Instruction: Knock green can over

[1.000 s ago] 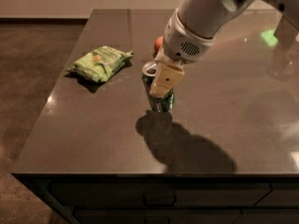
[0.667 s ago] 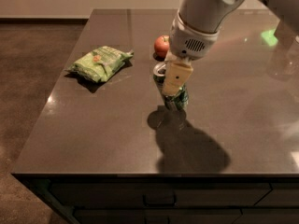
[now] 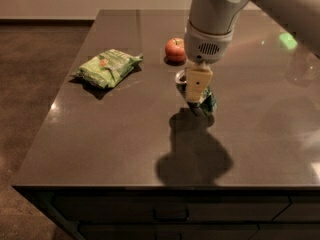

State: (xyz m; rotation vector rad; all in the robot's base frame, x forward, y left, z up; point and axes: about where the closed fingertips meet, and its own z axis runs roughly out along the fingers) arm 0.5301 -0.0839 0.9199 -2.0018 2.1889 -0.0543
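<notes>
The green can (image 3: 210,102) is on the dark table (image 3: 110,134) just in front of the red apple (image 3: 175,49). It is mostly hidden behind my gripper (image 3: 196,88). Its silver top (image 3: 180,77) shows to the left of the gripper and its green body to the lower right, so it looks tilted with its top leaning left. My gripper comes down from the white arm (image 3: 212,14) and is right against the can, low over the table.
A crinkled light-green chip bag (image 3: 107,66) lies at the left of the table. The arm's shadow (image 3: 192,156) falls towards the front edge. The table's left edge drops off to a brown floor.
My gripper has moved right and a little farther back across the table. The can has shifted right with it and gone from slightly tilted to more tilted.
</notes>
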